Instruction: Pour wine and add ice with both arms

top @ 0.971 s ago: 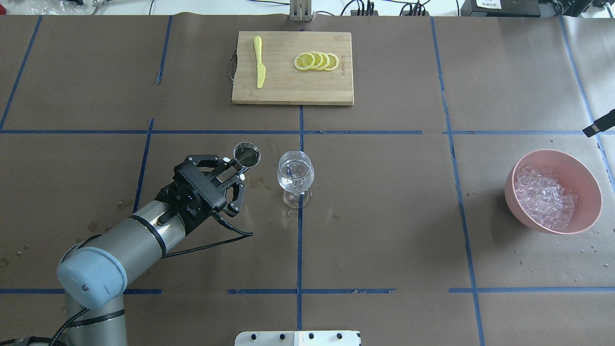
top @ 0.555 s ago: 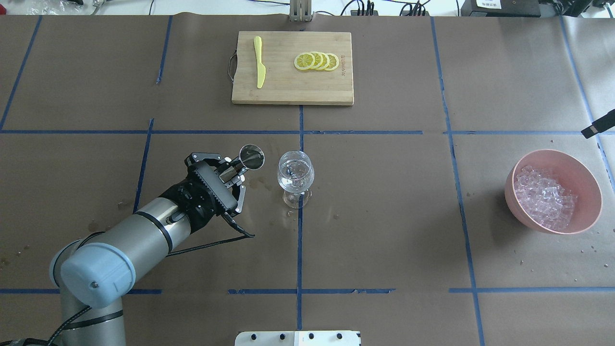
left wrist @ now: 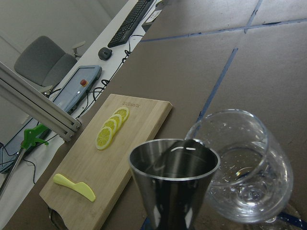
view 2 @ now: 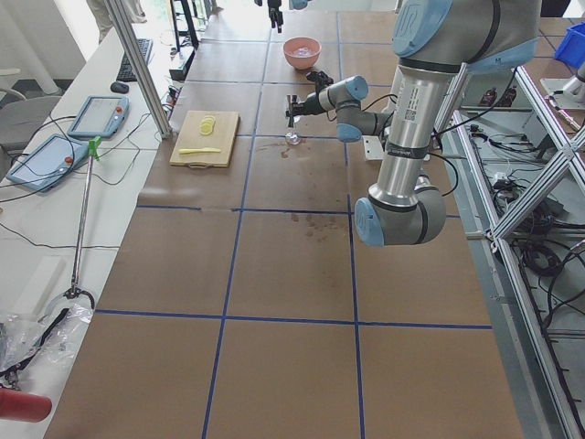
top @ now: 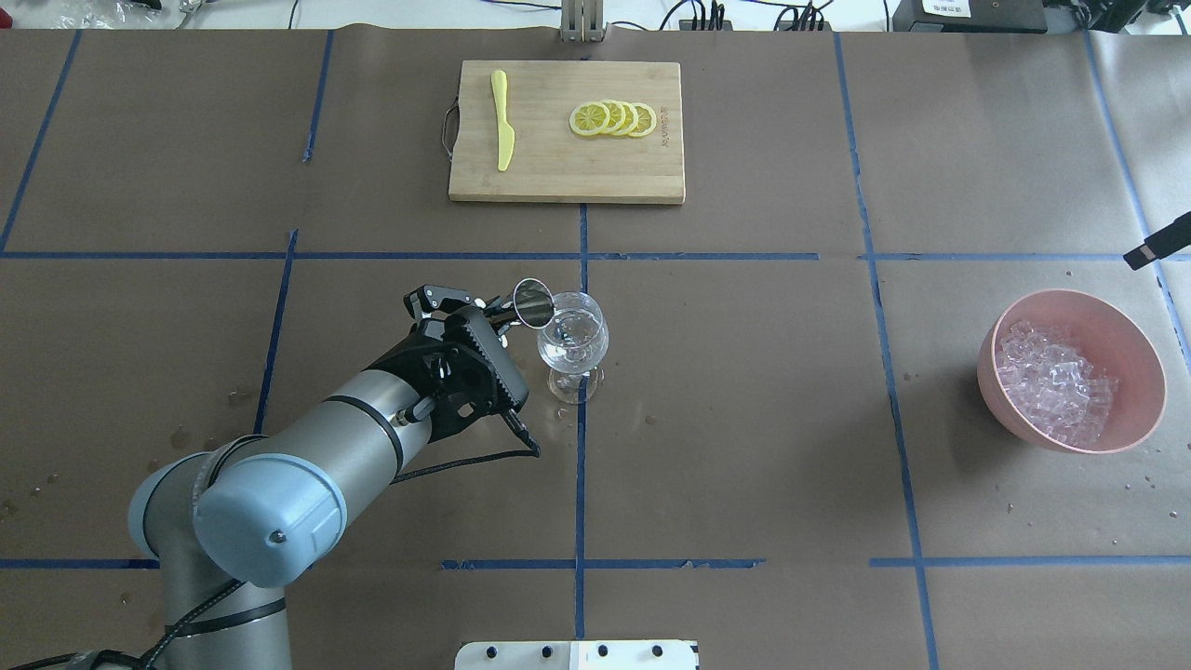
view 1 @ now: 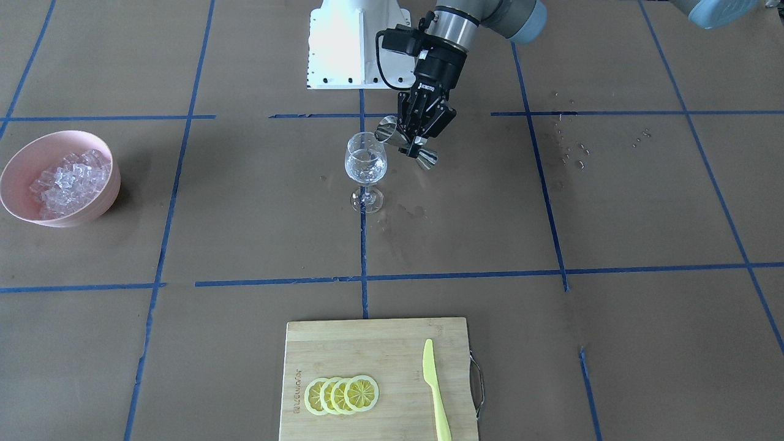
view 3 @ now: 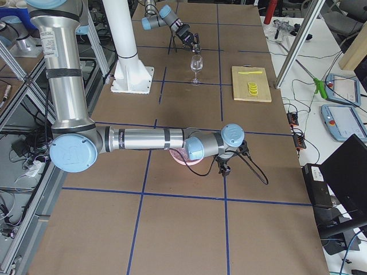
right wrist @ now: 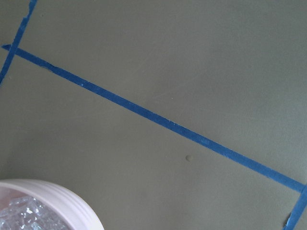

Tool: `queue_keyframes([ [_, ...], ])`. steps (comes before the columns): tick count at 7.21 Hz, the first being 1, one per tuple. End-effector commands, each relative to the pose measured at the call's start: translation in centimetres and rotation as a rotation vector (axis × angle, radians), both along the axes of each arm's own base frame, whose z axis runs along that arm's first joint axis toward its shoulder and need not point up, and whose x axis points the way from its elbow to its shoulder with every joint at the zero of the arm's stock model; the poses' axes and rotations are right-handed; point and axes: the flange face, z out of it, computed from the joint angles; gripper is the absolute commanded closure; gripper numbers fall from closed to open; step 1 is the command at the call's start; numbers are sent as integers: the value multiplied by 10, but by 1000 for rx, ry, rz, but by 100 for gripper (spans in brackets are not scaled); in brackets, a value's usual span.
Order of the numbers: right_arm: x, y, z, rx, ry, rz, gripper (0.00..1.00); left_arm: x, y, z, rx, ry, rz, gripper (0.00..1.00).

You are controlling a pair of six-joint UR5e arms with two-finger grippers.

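one jigger (top: 533, 303), clamped in the left gripper (top: 502, 316), tips at the glass (top: 572, 337) rim; right gripper (view 3: 222, 167) unclear.

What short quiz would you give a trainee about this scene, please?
1. True or false: the left gripper holds the metal jigger tilted toward the wine glass.
2. Where is the ice? A) in the wine glass B) in the pink bowl C) loose on the table
3. How many lemon slices lie on the cutting board?

Key: 1 true; 2 B; 3 four.
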Motion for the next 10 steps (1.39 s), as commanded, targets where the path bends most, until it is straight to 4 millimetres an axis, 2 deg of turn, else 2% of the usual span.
queue_keyframes([
  [1,-1,0,-1,1,0,-1,0,1,-1,-7,45,-120,19,100],
  [2,-1,0,-1,1,0,-3,0,7,-2,-24,37,-152,20,100],
  [4,-1,0,-2,3,-1,-3,0,3,-4,-33,104,-255,44,100],
  [5,-1,0,-2,4,-1,-3,0,4,-5,-32,109,-277,47,100],
  [7,-2,0,-2,4,-1,-4,0,9,-6,-54,132,-400,76,100],
  [9,-2,0,-3,6,-1,-4,0,8,-9,-53,148,-462,89,100],
  [10,-2,0,-5,9,-2,-4,0,1,-18,-53,156,-477,77,100],
])
